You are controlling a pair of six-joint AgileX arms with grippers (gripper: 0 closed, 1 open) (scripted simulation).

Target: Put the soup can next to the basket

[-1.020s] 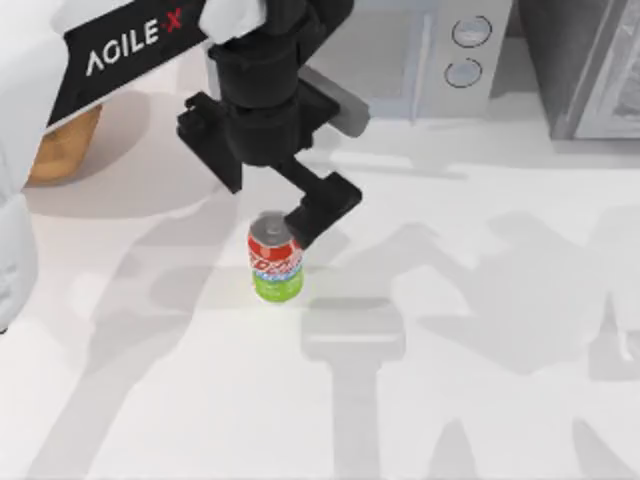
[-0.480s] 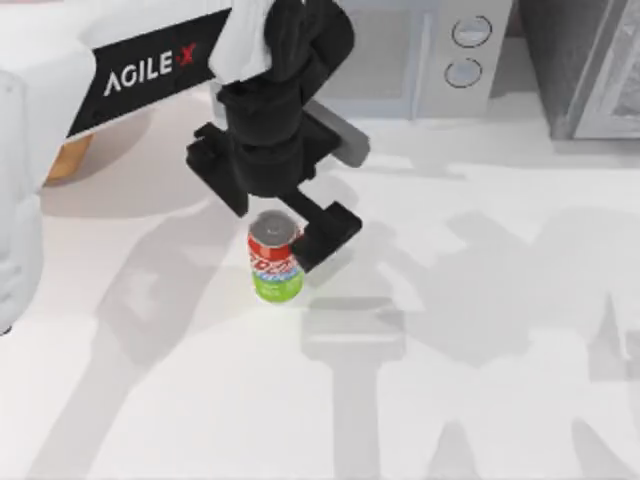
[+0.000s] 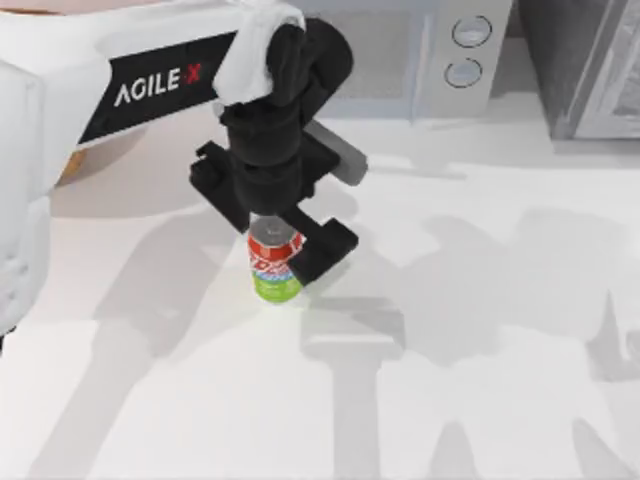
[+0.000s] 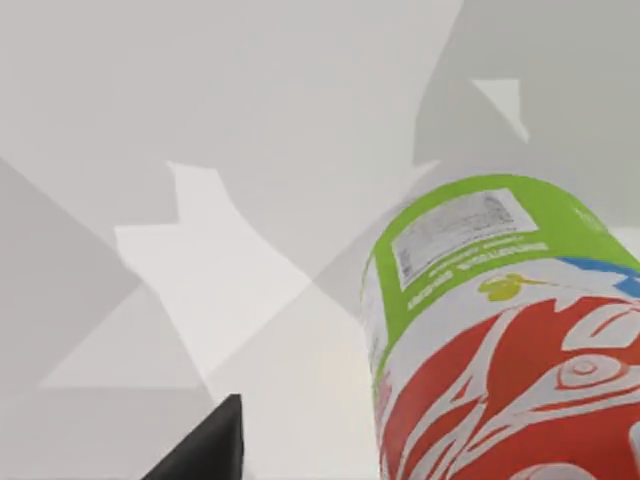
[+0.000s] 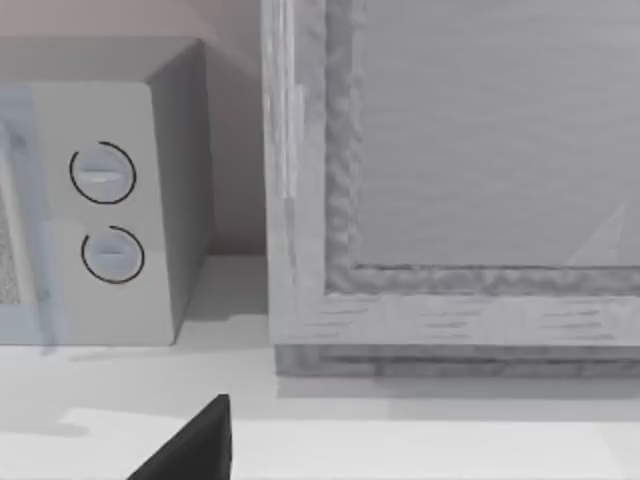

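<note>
The soup can [image 3: 276, 265] stands upright on the white table, left of centre, with a silver top, a red label and green below. My left gripper [image 3: 274, 236] hangs right over it, open, one black finger [image 3: 328, 243] just right of the can and the other on its far left side. Up close in the left wrist view, the can [image 4: 490, 340] sits beside one black fingertip [image 4: 205, 450], apart from it. A sliver of the tan basket [image 3: 68, 166] peeks from under my left arm at the far left. One fingertip [image 5: 195, 445] of my right gripper shows with a wide gap beside it.
A grey microwave [image 3: 440, 55] with two round knobs stands at the back, seen also in the right wrist view [image 5: 100, 210]. A grey framed cabinet [image 5: 450, 180] stands to its right at the back right corner. Open white table lies in front and to the right.
My left arm has swung further over the table and its gripper has come down around the can. The can has stayed in place.
</note>
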